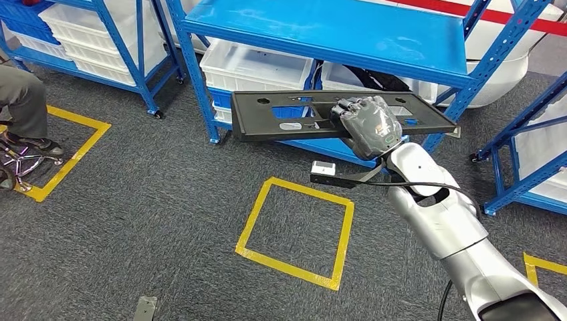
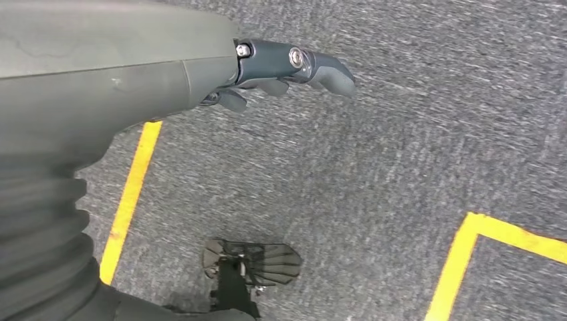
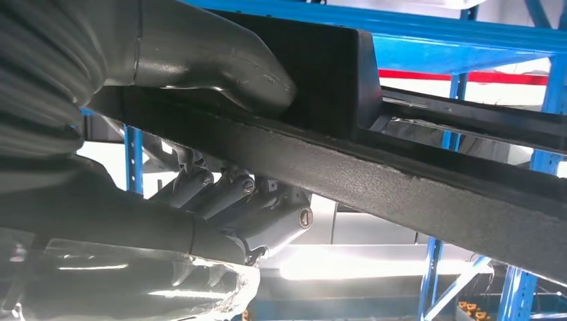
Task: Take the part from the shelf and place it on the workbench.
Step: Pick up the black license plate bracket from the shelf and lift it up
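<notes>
The part is a long flat black panel (image 1: 281, 115) with cut-outs, held level in the air in front of the blue shelf (image 1: 348, 33). My right hand (image 1: 369, 126) grips it near its right half, fingers over the top. In the right wrist view the thumb (image 3: 220, 63) presses one face of the black panel (image 3: 401, 180) and the fingers (image 3: 227, 200) curl against the other. My left hand (image 2: 287, 67) hangs above the grey carpet, fingers loosely curled, holding nothing.
White bins (image 1: 254, 67) sit on the lower shelf behind the panel. A yellow tape square (image 1: 297, 231) marks the carpet below. More blue racks stand at the left (image 1: 114, 40) and right (image 1: 528, 147). A seated person's leg (image 1: 23, 100) is at the far left.
</notes>
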Motion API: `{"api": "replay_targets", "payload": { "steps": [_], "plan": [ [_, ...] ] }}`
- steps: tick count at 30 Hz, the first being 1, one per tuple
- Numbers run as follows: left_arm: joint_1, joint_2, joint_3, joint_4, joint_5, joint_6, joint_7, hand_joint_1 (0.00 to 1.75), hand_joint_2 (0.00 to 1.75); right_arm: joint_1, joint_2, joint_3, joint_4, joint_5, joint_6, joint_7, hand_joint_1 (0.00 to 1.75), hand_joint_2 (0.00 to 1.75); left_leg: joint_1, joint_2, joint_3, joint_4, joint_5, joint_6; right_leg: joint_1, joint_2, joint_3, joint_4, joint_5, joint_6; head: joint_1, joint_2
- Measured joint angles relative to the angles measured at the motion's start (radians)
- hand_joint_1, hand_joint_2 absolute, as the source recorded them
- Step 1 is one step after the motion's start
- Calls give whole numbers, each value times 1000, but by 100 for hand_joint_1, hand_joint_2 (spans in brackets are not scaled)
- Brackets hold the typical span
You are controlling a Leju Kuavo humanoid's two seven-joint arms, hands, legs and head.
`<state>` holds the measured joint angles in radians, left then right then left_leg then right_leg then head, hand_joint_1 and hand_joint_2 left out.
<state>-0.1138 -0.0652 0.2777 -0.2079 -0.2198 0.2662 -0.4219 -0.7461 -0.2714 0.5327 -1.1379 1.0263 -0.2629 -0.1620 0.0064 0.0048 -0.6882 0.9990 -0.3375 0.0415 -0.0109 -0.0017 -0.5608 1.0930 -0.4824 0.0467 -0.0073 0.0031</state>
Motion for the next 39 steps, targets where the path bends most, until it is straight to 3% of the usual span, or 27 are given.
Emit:
{"api": "replay_targets", "payload": {
  "steps": [2,3,4,5,7,9,10,11,12,13,15,17,19,21,22,24,26,27,29,30,32,35,37,39],
  "plan": [
    [1,0,0,0,0,-1,-2,0,175,3,0,-11,-6,-15,0,-8,152,175,-2,1,-7,-1,17,-10,8,1,63,-108,-27,-16,-1,0],
    [2,0,1,0,0,-1,-3,0,175,5,0,-15,-9,-19,-1,-11,152,175,-2,2,-7,-4,24,-15,11,1,69,-126,-31,-23,-2,0],
    [3,1,1,0,0,-1,-4,0,175,7,0,-18,-10,-22,-1,-12,152,175,0,1,-9,-5,28,-20,5,1,67,-125,-25,-30,-2,0],
    [4,1,2,0,0,-2,-5,0,175,8,0,-20,-12,-23,-1,-14,152,175,2,1,-13,2,20,-26,0,1,67,-126,-19,-39,-2,0],
    [7,2,3,0,0,-2,-6,0,175,11,0,-21,-15,-23,-1,-16,152,175,8,-2,-39,71,-36,-38,-9,-1,69,-128,-8,-56,-4,0],
    [8,2,5,0,0,-2,-6,0,175,15,1,-21,-17,-23,-1,-17,152,175,13,-4,-85,216,-114,-50,-7,-1,66,-126,-4,-61,-5,0],
    [8,3,6,0,0,-2,-6,0,175,19,1,-21,-17,-23,-1,-17,152,175,14,-4,-103,277,-137,-55,-6,0,65,-124,-3,-60,-4,0],
    [8,3,8,0,0,-2,-6,0,175,23,1,-22,-17,-23,-1,-17,152,175,15,-4,-106,304,-141,-57,-5,4,64,-122,-3,-60,-4,0],
    [8,3,9,0,0,-3,-6,0,175,26,1,-23,-17,-24,-1,-17,152,175,16,-4,-90,289,-128,-57,-6,9,64,-120,-4,-60,-4,0],
    [8,4,10,0,0,-3,-7,0,175,28,1,-25,-19,-24,-1,-17,152,175,17,-8,-55,233,-100,-54,-6,16,63,-117,-4,-59,-4,0],
    [8,7,12,0,0,-5,-8,0,175,28,2,-29,-25,-25,-1,-17,152,175,20,-37,22,101,-60,-43,-6,29,58,-114,-4,-55,-3,0],
    [10,10,13,0,-2,-6,-9,0,175,30,4,-34,-30,-24,0,-17,152,175,19,-60,57,38,-56,-34,-9,44,47,-115,-1,-45,-4,0],
    [10,13,14,0,-2,-7,-9,0,175,35,5,-36,-33,-22,0,-18,152,175,14,-45,62,21,-55,-29,-11,60,40,-121,5,-30,-9,0],
    [6,14,14,0,-5,-8,-8,0,175,37,3,-39,-35,-21,0,-19,152,175,15,-21,73,-6,-49,-16,-8,49,22,-103,-7,-22,-7,0],
    [3,14,14,0,-7,-8,-8,0,175,36,2,-41,-36,-20,0,-20,152,175,16,-11,78,-19,-46,-10,-6,36,0,-65,-25,-23,-5,0],
    [1,14,14,0,-11,-10,-5,0,175,36,1,-42,-36,-19,0,-20,152,175,14,6,77,-24,-43,-3,-8,17,-70,67,-75,-28,-3,0],
    [0,14,14,0,-13,-12,-1,0,175,44,-1,-43,-36,-18,0,-20,152,175,13,23,75,-24,-43,-3,-11,14,-123,162,-96,-19,-3,0],
    [0,14,14,0,-13,-13,0,0,175,48,-3,-43,-36,-18,0,-20,152,175,14,32,75,-23,-43,-4,-13,10,-122,153,-83,-9,-3,0],
    [0,12,14,0,-14,-14,1,0,175,50,-6,-45,-36,-18,0,-20,152,175,16,49,74,-16,-45,-8,-19,-16,-62,22,-21,16,-2,0],
    [-1,14,14,0,-15,-13,2,0,175,49,-7,-46,-36,-19,0,-20,152,175,14,57,73,-11,-47,-13,-19,-38,-31,-44,5,21,-2,0],
    [-1,17,14,-1,-15,-13,2,0,175,48,-7,-47,-37,-20,0,-20,152,175,8,71,71,0,-51,-25,-15,-57,-1,-109,29,12,-3,0],
    [-1,18,14,-1,-16,-13,1,0,175,51,-9,-49,-38,-20,0,-21,152,175,12,89,68,7,-52,-38,-15,-28,-9,-104,39,-15,-5,0],
    [-1,18,14,-1,-18,-12,0,0,175,51,-10,-50,-40,-20,0,-22,152,175,20,61,48,59,-94,-46,-19,-7,-12,-104,48,-30,-5,0],
    [-1,18,14,0,-20,-12,0,0,175,51,-9,-51,-42,-21,0,-23,152,175,23,14,-5,196,-176,-51,-16,15,-16,-104,54,-40,-6,0]
  ]
}}
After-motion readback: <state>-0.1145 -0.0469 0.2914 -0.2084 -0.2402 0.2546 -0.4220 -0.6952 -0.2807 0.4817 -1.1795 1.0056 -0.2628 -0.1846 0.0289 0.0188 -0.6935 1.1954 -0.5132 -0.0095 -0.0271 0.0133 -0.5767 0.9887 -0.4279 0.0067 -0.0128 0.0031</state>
